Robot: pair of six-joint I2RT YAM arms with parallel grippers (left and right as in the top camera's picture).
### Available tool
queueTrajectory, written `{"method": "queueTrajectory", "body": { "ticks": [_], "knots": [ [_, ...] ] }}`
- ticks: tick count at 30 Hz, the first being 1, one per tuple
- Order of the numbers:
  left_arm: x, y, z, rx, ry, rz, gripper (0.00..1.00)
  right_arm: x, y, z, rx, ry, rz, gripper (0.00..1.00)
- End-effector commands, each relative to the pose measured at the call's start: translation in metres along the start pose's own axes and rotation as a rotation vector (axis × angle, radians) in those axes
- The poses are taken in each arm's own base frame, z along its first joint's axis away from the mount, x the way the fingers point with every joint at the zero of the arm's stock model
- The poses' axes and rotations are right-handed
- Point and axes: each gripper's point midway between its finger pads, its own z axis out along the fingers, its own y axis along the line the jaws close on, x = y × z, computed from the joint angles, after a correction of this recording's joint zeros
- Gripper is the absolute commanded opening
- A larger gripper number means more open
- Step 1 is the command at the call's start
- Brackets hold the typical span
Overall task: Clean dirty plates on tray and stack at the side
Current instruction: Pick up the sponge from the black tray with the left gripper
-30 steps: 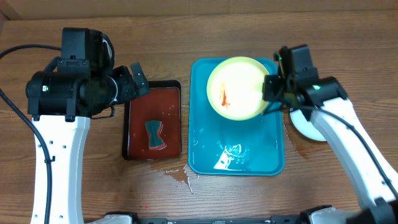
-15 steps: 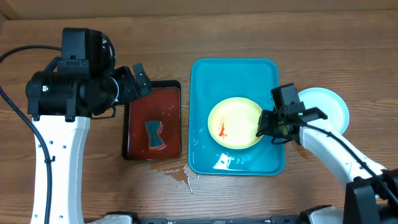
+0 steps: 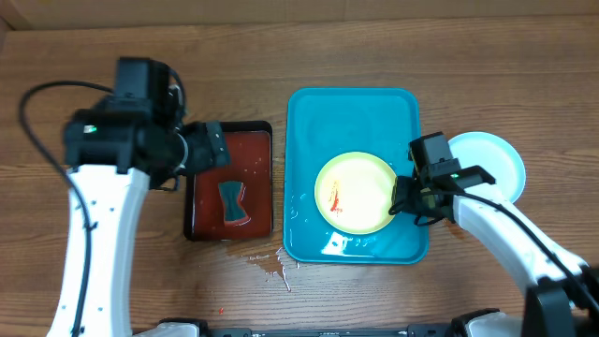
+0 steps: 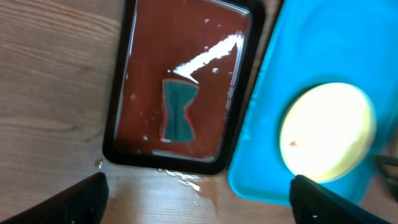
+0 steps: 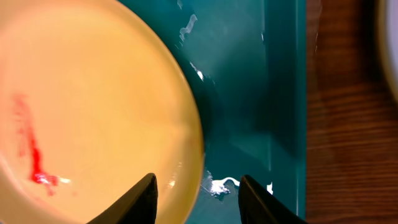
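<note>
Plate (image 3: 356,194) flat on tray (image 3: 351,112), nothing gripped

The plate, yellow-green at the rim and marked with a red smear, lies on the near half of the turquoise tray. The right gripper (image 3: 404,198) sits at its right edge, fingers (image 5: 140,196) spread with the rim between them. A light-blue plate (image 3: 491,159) rests on the table (image 3: 374,47) just right of the tray. The left gripper (image 4: 199,208) hangs over a black tray (image 4: 114,106) of red liquid holding a sponge (image 4: 179,111), fingers wide apart.
</note>
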Motion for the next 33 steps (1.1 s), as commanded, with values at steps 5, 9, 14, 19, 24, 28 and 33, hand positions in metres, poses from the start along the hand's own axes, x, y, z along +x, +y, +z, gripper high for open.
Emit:
{"method": "queueTrajectory", "body": {
  "ticks": [5,9,14,19,24,28,33],
  "knots": [
    [0.037,0.022,0.096,-0.09,0.098,0.047,0.83,-0.037,0.021,-0.065,-0.072,-0.203,-0.1,0.43],
    [0.051,0.033,0.139,-0.093,0.09,0.023,0.63,-0.032,0.019,-0.066,-0.069,-0.186,-0.099,0.43],
    [0.066,0.044,0.18,-0.116,0.126,-0.048,0.52,-0.03,0.023,-0.065,-0.09,-0.176,-0.1,0.42],
    [0.081,0.043,0.214,-0.107,0.246,-0.062,0.38,-0.03,0.023,-0.065,-0.091,-0.177,-0.101,0.41],
    [0.089,0.042,0.227,-0.101,0.308,-0.072,0.04,-0.033,0.017,-0.065,-0.06,-0.19,-0.076,0.3],
    [0.081,0.038,0.217,-0.104,0.307,-0.071,0.04,-0.047,-0.031,-0.071,0.149,-0.279,0.18,0.14],
    [0.055,0.025,0.183,-0.095,0.279,-0.026,0.04,-0.053,-0.037,-0.071,0.1,-0.271,0.22,0.2]
  ]
}}
